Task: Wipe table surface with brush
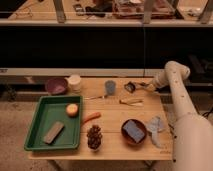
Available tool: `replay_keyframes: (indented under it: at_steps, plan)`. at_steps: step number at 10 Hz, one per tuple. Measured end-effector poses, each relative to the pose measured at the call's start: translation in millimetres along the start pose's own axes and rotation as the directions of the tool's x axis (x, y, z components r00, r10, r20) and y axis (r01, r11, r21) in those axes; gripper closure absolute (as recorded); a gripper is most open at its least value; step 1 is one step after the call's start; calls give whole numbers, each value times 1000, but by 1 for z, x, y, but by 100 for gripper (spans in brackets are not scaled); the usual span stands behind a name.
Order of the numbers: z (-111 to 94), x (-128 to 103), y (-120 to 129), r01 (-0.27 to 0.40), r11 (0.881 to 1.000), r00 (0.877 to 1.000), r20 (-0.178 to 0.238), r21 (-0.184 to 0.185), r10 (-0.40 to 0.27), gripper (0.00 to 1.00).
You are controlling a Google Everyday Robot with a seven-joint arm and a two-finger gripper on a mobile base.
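The table surface [112, 125] is a pale-wood plank top. The brush [131, 87] lies on it near the far right edge, with its dark roundish head to the left and its thin handle pointing right. My gripper [150, 86] is low over the table at the right end of the brush handle, closed on it. The white arm [176, 75] arches down to it from the right. The handle is held.
A green tray [37, 135] at the left holds a tan block [53, 132] and an orange fruit [72, 110]. Also on the table are a purple bowl [56, 85], a white cup [75, 81], a grey cup [110, 87], a yellow-handled utensil [131, 101], a carrot [91, 117], a pine cone [94, 136], a brown bowl [134, 131] and a grey cloth [155, 125].
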Motion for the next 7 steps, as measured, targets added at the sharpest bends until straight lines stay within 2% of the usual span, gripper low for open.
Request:
replay_keyframes:
  at_steps: [3,5,7]
  plan:
    - [-51,33,-2,69,992,997,-35,-102,-73,100]
    - [-86,54,-7,119,975,989,-59,-187,-132,100]
    - [-114,67,-16,168,948,978,-78,-269,-195,100]
